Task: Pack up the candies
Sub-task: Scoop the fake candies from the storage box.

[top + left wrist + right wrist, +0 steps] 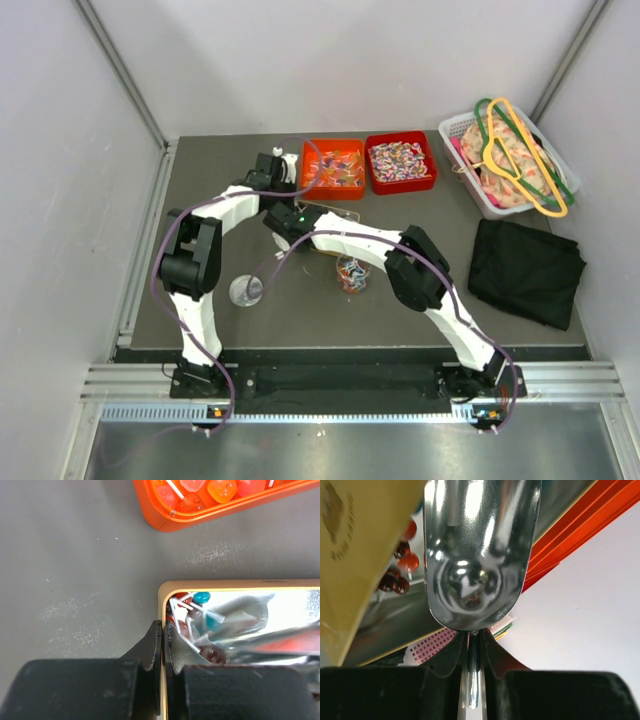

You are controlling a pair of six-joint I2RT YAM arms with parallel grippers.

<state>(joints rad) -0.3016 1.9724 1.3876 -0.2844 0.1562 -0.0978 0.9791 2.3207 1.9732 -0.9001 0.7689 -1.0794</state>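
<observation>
The candies [400,160] fill the red tray [432,165] at the back. My left gripper [288,190] [163,630] is shut on the rim of a tan metal tin [335,214] [225,584]. It holds the tin just in front of the orange tray [333,166] [175,522]. Red and blue sweets on white sticks [200,611] lie inside. My right gripper [300,218] [474,640] is shut on the handle of a metal scoop [480,555]. The scoop's bowl is over the tin's open top, and I see no candy in it.
The orange tray holds orange and red lollipops. A small clear cup of sweets [350,272] sits under my right forearm. A round clear disc [246,290] lies front left. A white basket with hangers [505,160] and a black cloth [525,270] are on the right.
</observation>
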